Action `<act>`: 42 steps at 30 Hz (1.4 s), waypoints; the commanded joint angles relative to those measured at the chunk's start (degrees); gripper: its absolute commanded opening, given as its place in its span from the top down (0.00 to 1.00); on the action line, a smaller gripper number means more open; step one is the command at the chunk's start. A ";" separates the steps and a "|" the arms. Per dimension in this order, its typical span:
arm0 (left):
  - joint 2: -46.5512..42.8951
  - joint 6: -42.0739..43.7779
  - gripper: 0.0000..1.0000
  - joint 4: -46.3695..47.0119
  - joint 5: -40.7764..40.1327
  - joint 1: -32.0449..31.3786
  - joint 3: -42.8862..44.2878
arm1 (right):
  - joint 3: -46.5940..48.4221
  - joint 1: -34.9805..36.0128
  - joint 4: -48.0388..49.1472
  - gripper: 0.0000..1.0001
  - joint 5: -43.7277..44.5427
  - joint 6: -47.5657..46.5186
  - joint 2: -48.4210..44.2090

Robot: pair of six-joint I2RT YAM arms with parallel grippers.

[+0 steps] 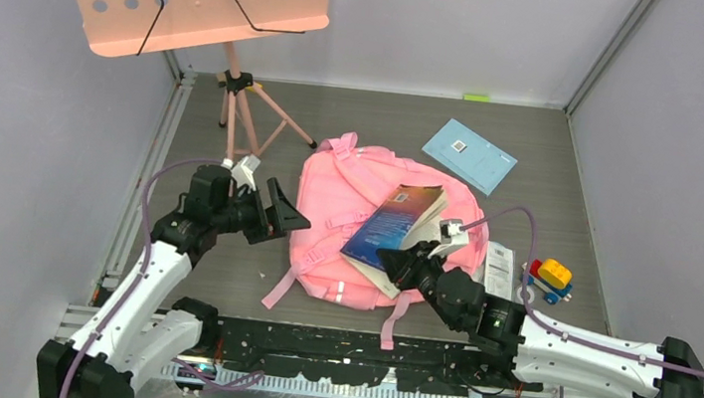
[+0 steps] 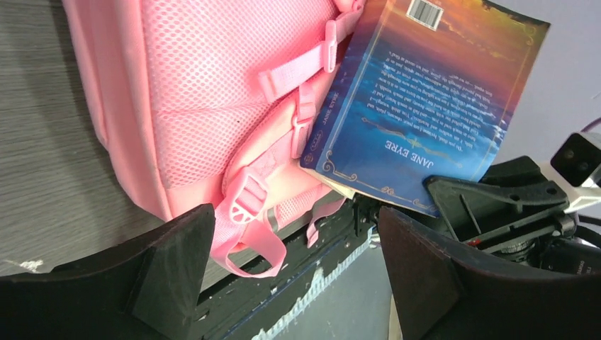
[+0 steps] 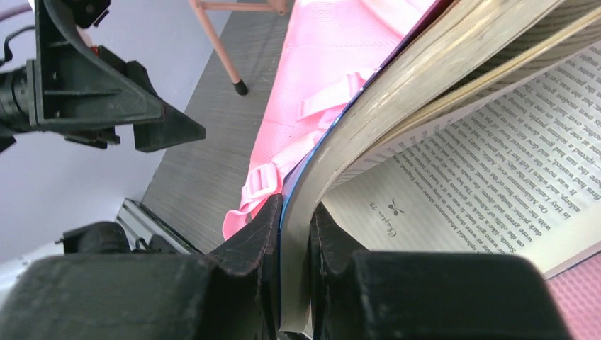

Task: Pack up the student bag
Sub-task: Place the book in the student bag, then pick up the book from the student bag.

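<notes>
**Open the bag before the book moves**

On the tabletop [image 1: 377, 117], the student bag [image 1: 329, 191] lies flat in the middle, between the two arms, and no view shows an open mouth. Your first job, I judge, is to find the zip edge with the left gripper [image 1: 288, 214]. It hangs unclenched beside the bag's left flank, with nothing between its fingers. The book [image 1: 393, 226] sits tilted over the bag's right half. Your right gripper [image 1: 399, 262] is clamped on its cover and part of its pages only, so the rest fan open. Carry it slowly or it may slip. The bag is soft pink, mesh back panel up, with straps and buckles on top.
</notes>
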 commanded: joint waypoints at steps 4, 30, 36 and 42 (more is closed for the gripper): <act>5.30 0.34 0.15 9.93 -6.10 -8.60 1.06 | -1.31 -0.13 -14.86 0.86 11.22 15.39 -5.29; 34.64 8.30 0.28 17.83 -22.50 -31.58 19.15 | 1.69 -17.43 -33.59 0.00 -3.50 19.78 -12.42; 36.94 8.65 0.34 19.33 -24.07 -32.71 19.33 | -0.60 -27.02 -23.15 0.01 -15.83 17.69 -3.86; 39.96 9.34 0.39 19.69 -23.48 -33.51 20.44 | -5.68 -30.92 -13.15 0.01 -21.14 19.94 0.37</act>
